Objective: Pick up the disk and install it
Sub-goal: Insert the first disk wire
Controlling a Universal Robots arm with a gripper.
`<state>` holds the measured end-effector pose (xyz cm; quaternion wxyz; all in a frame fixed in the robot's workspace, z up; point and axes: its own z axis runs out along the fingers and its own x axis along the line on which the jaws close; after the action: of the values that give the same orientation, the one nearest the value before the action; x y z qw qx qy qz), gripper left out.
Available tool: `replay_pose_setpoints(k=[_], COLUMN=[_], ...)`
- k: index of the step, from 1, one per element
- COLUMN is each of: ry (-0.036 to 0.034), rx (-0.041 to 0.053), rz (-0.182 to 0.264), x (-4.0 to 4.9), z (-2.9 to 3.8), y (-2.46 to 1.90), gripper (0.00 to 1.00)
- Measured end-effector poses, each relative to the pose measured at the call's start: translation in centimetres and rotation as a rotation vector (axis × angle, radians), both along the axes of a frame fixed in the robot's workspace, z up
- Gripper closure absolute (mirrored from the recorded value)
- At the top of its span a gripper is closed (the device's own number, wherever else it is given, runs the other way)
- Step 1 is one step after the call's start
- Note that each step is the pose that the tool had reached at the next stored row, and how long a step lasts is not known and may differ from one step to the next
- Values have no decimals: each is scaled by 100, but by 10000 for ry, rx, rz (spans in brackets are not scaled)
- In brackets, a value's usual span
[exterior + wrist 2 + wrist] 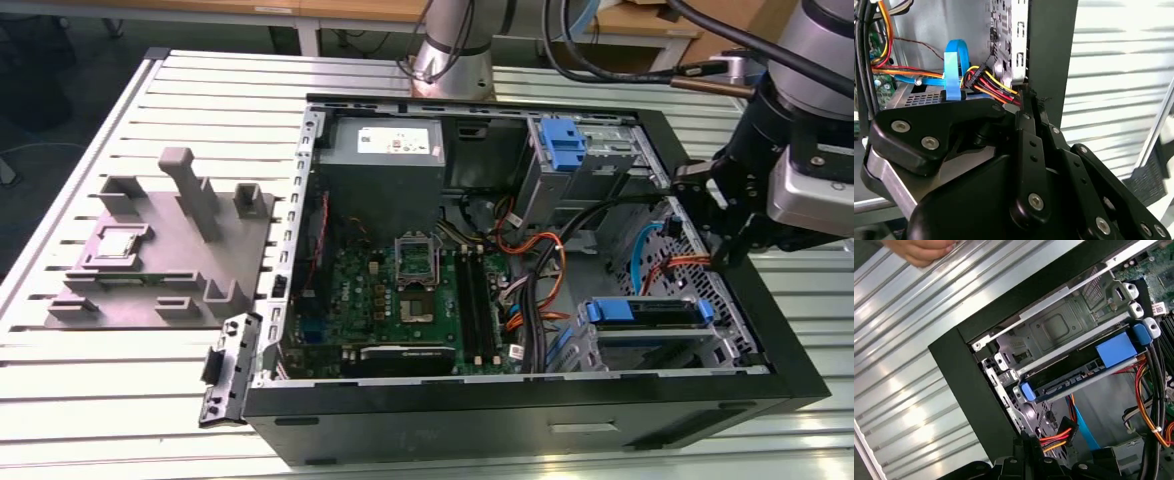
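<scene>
The disk sits in a drive bay at the lower right corner of the open computer case in the exterior view, its blue carrier frame showing along the top edge. In the first wrist view the disk lies seated in the metal cage, blue frame ends at either side, with orange and red cables hanging just below it.

The gripper hangs at the right edge of the exterior view, over the case's right wall, just above the bay. In the second wrist view the gripper has its black fingers drawn together to a narrow point, with a bundle of red, yellow and black wires between them, close to a blue ribbon cable.

Inside the case lie a green motherboard, a grey power supply at upper centre, and a second blue-framed bay at upper right. A grey plastic stand with upright posts rests at the left of the exterior view, well apart from the case.

All stand on a slatted light metal table. Beyond its far edge a wooden bench and dark floor show. A hand shows at the upper left of the first wrist view, over the table slats.
</scene>
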<state>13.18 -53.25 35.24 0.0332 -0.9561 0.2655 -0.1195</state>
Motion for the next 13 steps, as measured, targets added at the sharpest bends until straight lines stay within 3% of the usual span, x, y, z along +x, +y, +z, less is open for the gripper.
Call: replay_pose_setpoints(k=[9, 13], ry=[0, -1], rx=[2, 0], rz=[-177, -857], x=[-71, -72], z=[0, -1], y=[1, 0], gripper=[83, 83])
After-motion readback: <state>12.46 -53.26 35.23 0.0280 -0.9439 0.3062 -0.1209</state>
